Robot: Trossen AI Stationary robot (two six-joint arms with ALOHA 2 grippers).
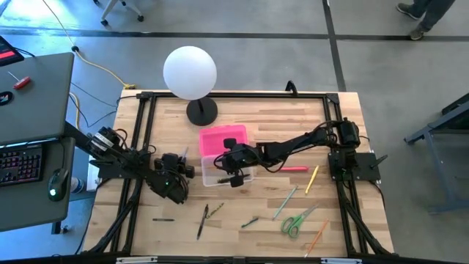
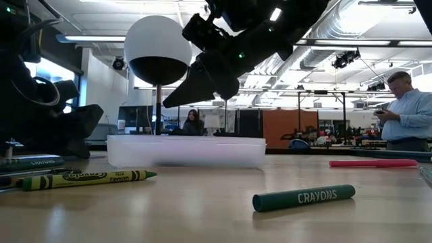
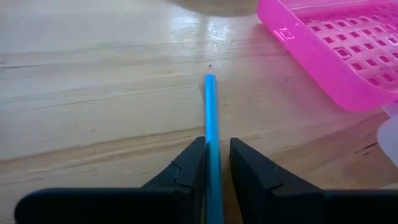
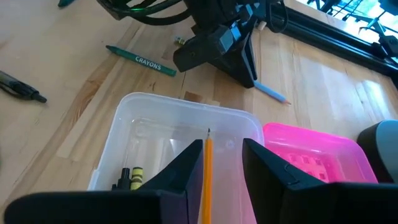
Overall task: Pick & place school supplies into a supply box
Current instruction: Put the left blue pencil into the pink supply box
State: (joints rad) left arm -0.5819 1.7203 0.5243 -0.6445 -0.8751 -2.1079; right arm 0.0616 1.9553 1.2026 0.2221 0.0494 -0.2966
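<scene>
A large open lab or workshop hall: exposed ducts (image 2: 378, 30) and strip lights run along the high ceiling, the floor (image 1: 293, 18) is bare grey concrete, a keyboard (image 1: 18, 163) sits on a side desk, and a person (image 2: 405, 108) stands behind the wooden table (image 1: 249, 110).

Readable text I see: "CRAYONS" in white on green crayon (image 2: 304, 197) lying on table (image 2: 202, 216). Same word on it from my right wrist view. Yellow-green crayon (image 2: 88, 178) has label, too small to read.
</scene>
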